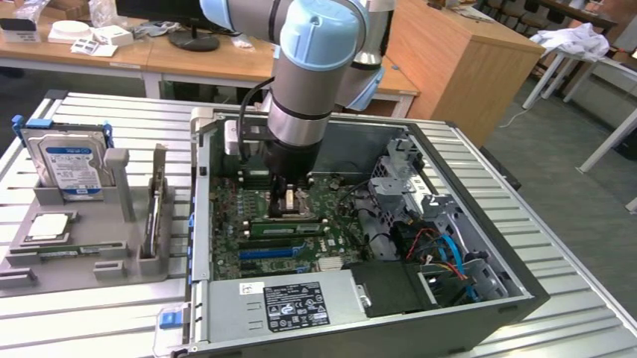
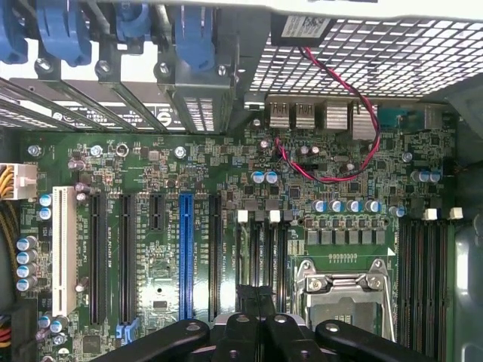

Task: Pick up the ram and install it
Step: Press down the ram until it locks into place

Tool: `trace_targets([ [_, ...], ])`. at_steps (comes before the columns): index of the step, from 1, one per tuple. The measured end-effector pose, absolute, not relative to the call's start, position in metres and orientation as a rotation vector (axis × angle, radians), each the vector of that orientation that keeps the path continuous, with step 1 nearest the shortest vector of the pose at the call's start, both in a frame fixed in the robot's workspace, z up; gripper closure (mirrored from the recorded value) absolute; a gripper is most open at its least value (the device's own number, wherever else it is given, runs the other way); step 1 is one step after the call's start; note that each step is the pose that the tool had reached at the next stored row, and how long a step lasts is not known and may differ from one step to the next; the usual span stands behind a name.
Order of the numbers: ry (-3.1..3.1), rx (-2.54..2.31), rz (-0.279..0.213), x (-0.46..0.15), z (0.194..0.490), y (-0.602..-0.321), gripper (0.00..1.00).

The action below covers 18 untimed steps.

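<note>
In the exterior view my gripper [image 1: 289, 211] reaches down into the open computer case [image 1: 497, 298], beside the CPU socket [image 2: 343, 298]. The ram [image 1: 283, 223], a long green stick with dark chips, lies level right under the fingertips, over the black memory slots [image 2: 260, 249]. In the wrist view the black fingers [image 2: 240, 332] of the gripper [image 2: 256, 320] are pressed together directly above those slots. From this angle the ram is edge-on and hard to separate from the slots. Whether it sits in a slot or hangs just above, I cannot tell.
A blue expansion slot [image 2: 186, 256] runs beside the memory slots. The power supply [image 1: 289, 302] and loose cables [image 1: 443, 250] fill the case's near side. A grey fixture tray [image 1: 89, 246] at the exterior view's left holds a hard drive [image 1: 71, 165].
</note>
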<state>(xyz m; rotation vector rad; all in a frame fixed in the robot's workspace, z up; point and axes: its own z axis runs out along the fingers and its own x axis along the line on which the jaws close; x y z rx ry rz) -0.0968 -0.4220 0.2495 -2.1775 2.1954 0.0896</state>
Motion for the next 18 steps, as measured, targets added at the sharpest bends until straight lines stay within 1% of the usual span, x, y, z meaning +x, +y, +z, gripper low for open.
trace_targets([
  [18,2.195,-2.177,0.09,-0.0974,0.2424,-0.422,0.89],
])
